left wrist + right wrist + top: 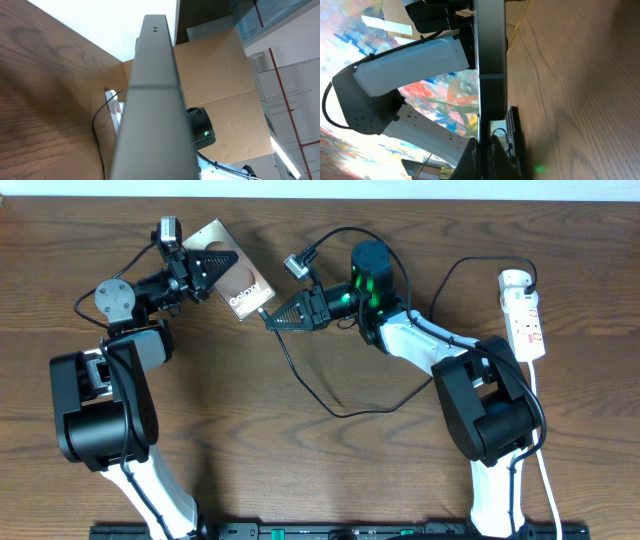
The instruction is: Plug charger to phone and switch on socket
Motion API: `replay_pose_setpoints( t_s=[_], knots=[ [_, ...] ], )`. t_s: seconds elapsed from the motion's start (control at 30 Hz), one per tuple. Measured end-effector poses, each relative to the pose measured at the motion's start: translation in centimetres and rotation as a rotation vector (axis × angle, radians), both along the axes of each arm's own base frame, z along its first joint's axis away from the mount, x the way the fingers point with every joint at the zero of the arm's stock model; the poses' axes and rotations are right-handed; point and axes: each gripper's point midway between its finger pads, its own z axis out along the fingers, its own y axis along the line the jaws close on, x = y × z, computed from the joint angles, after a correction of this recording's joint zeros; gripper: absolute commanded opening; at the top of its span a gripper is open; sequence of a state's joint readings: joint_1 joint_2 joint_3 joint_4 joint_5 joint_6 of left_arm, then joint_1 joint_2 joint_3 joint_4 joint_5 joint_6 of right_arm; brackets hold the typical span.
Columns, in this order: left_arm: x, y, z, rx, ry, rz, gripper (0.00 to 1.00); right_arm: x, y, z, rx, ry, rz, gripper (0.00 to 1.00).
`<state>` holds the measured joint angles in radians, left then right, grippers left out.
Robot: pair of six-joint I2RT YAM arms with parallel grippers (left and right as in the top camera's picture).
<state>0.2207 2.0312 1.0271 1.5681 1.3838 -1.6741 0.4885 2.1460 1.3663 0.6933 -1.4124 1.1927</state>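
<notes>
Toward the far edge of the table (330, 480), left of middle: the phone (235, 280) was tilted in my left pincer (205, 268), its lettered back up to the overhead camera and its lower end pointing at the right arm.
Step in hand: by my reading, seating the plug end of the charger (345, 414) in the phone's port. The end was right at the phone's lower end, but I could not tell whether it was in.
How to do it well: I judged that the left arm should stay stiff as a backstop. The plug should line up with the phone's long axis and go straight in with light force, since a sideways angle could bend it or twist the phone out of the grip. The cable looked slack enough not to drag.
Left pincer: clenched on the phone's upper part. Its own camera showed little but the phone's grey edge (150, 100) running up the middle.
Right pincer (268, 318): clenched narrowly on the charger's plug end, just against the phone. In its own camera the dark fingers (495, 160) met below the phone's edge (491, 60), and the plug itself was hidden.
Socket (524, 320): lay along the right edge near the far right corner, well apart from both pincers, with the white adapter (514, 279) at its far end. Switching it on looked not yet done.
</notes>
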Motion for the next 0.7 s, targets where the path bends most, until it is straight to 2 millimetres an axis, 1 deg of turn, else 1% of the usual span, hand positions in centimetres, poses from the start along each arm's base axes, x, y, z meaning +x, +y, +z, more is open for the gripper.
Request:
replay_pose_setpoints(
  t_s=[0.47, 0.7],
  knots=[
    [-0.05, -0.01, -0.03, 0.003, -0.002, -0.003, 0.07, 0.09, 0.03, -0.01, -0.007, 0.019, -0.006, 0.01],
    [-0.38, -0.1, -0.22, 0.011, 0.007, -0.024, 0.07, -0.21, -0.06, 0.0, -0.006, 0.02, 0.012, 0.01]
  ],
)
